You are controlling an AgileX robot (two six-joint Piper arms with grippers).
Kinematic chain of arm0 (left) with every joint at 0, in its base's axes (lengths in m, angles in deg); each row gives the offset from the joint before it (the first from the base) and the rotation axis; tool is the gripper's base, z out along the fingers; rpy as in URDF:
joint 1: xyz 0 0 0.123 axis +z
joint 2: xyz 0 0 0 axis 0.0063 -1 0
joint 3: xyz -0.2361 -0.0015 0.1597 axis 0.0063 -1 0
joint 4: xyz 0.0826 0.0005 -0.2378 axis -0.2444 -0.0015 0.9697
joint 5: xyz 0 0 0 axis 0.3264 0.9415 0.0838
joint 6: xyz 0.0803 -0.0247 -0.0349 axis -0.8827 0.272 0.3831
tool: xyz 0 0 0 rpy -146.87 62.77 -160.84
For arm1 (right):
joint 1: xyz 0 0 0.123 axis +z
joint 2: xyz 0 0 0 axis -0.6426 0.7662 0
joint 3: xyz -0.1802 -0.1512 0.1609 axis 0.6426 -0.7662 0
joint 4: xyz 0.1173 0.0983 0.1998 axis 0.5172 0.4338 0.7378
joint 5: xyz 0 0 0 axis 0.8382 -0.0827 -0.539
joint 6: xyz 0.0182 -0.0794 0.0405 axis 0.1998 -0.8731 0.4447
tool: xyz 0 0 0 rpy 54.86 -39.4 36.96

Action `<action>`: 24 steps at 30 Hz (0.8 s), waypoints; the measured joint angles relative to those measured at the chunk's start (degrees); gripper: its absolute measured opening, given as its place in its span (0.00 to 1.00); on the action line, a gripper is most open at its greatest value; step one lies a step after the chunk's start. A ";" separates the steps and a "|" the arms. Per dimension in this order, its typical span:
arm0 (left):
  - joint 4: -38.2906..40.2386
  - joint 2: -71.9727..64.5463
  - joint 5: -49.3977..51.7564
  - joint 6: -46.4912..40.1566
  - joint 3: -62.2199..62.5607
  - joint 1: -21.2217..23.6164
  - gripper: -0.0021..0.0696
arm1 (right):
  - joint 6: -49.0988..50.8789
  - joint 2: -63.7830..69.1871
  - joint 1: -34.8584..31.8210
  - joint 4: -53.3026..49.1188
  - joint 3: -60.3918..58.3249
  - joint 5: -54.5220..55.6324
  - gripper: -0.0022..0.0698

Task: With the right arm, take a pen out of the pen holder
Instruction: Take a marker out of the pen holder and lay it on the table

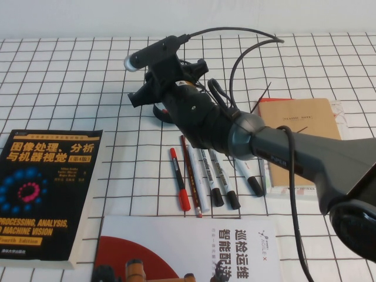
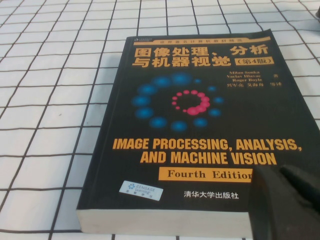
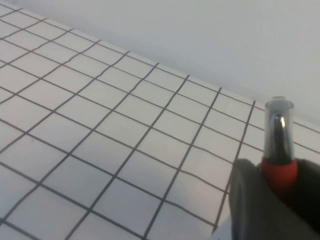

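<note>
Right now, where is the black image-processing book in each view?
High view: black book at lower left; right gripper at upper centre.
Left wrist view: fills the middle, left gripper hiding one corner.
Right wrist view: not in it; right gripper shut on a red pen.
Shared landmark: the gridded tablecloth.

At the left of the desk (image 1: 59, 88) a textbook (image 1: 47, 194), row of pens (image 1: 205, 176) mid-desk, notebook (image 1: 299, 135) to their right, booklet (image 1: 194, 247) at the near edge, right end effector (image 1: 144, 94) behind the row holding a pen (image 3: 278, 145), left end effector (image 2: 287, 200) short of the textbook
</note>
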 joint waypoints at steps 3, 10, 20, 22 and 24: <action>0.00 0.00 0.00 0.00 0.00 0.00 0.02 | 0.00 -0.66 0.00 -0.12 0.00 -0.04 0.21; 0.00 0.00 0.00 0.00 0.00 0.00 0.02 | 0.00 -0.87 0.00 -0.67 0.00 -0.85 0.21; 0.00 0.00 0.00 0.00 0.00 0.00 0.02 | -3.96 -0.87 0.00 -1.16 -2.58 -2.07 0.21; 0.00 0.00 0.00 0.00 0.00 0.00 0.02 | -4.09 -0.87 0.00 -1.28 -2.58 -2.32 0.21; 0.00 0.00 0.00 0.00 0.00 0.00 0.02 | -4.19 -0.87 0.00 -1.39 -2.58 -3.01 0.21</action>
